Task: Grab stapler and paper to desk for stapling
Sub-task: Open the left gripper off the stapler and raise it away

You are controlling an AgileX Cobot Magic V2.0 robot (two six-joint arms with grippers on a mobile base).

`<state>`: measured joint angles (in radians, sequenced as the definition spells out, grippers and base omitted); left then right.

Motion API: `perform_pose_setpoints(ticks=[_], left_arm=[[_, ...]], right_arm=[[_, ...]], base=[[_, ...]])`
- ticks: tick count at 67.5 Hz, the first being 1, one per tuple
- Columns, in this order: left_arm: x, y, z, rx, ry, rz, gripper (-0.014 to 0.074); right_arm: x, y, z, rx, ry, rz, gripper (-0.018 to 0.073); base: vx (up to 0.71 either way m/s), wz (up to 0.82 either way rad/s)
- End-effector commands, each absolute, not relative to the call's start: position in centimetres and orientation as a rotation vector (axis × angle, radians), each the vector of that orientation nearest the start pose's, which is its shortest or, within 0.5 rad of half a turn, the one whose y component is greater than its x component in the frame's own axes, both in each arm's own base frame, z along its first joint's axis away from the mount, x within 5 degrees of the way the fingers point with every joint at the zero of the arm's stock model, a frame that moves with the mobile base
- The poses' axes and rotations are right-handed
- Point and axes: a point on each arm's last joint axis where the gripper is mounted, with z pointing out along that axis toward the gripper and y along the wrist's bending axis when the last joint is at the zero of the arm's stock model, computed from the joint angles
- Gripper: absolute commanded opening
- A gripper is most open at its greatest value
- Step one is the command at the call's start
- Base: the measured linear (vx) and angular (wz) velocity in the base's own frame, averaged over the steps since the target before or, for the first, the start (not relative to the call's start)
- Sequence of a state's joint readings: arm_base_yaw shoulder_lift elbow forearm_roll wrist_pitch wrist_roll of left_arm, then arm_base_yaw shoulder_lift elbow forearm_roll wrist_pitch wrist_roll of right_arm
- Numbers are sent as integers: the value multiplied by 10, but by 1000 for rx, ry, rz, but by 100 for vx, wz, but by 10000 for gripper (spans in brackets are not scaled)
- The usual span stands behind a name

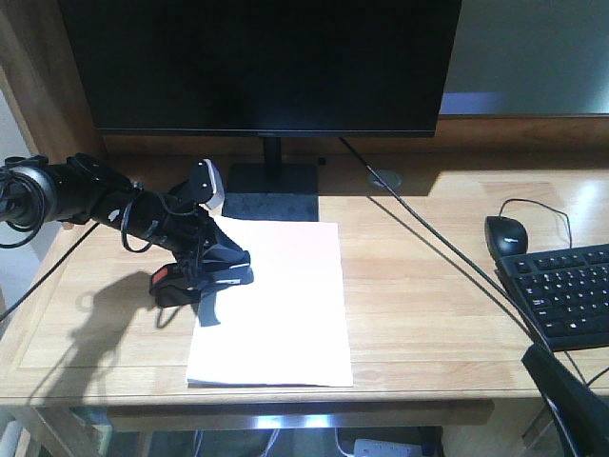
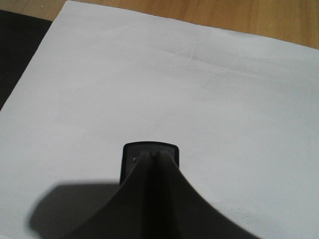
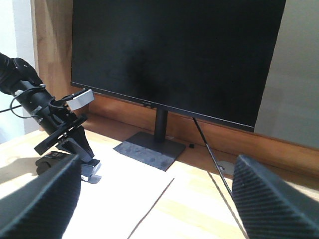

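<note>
Desk (image 1: 428, 286): light wood, dark raised back; monitor (image 1: 262, 62) at 12 o'clock, mouse (image 1: 506, 234) and keyboard (image 1: 571, 290) at 3 o'clock. Paper (image 1: 271, 305): 1 white sheet lying flat, long axis 12-to-6. Stapler (image 1: 190, 281): on the sheet's 9 o'clock edge, long axis crosswise, orange tab toward 9. Left gripper (image 1: 217, 269): closed, pressing on top of the stapler. Right gripper (image 3: 154, 199): jaws apart, holding nothing.

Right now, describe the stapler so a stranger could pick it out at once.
Start at the big black monitor at the back of the desk, then drop to the white paper lying in front of its stand. At the paper's left edge, under the left gripper, sits the stapler: small and black with an orange rear tab, unlike the black mouse far right.
</note>
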<state>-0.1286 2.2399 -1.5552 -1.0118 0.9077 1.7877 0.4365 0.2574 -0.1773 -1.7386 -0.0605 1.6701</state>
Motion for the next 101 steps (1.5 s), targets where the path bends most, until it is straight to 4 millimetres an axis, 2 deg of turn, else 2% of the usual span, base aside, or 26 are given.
perform_pose_setpoints(ticks=[1,20,30,37,56,64,81,91,97,101], left_arm=[[438,-119,145,1488,1947,-596,-6],[436,-118,139,1516,1975,-606,-6],[435,-117,155,1511,1946,-579,-6],[434,-116,179,1490,1911,-525,-6],[420,-104,275,1253,1875,-362,-6],[410,-87,307,1172,1906,-257,-6],[384,-44,352,971,2083,40,-6],[366,-19,378,670,2180,102,-6],[355,-12,392,399,2218,13,-6],[348,-8,401,290,2206,-3,-6]], right_arm=[[69,36,265,-437,1493,299,584],[69,36,265,-437,1493,299,584],[69,36,265,-436,1493,300,584],[69,36,265,-436,1493,300,584],[69,36,265,-437,1493,301,584],[69,36,265,-437,1493,301,584],[69,36,265,-437,1493,301,584],[69,36,265,-437,1493,301,584],[69,36,265,-437,1493,301,584],[69,36,265,-437,1493,301,584]], base=[[0,0],[0,0],[0,0],[0,0],[0,0],[0,0],[0,0],[0,0],[0,0],[0,0]])
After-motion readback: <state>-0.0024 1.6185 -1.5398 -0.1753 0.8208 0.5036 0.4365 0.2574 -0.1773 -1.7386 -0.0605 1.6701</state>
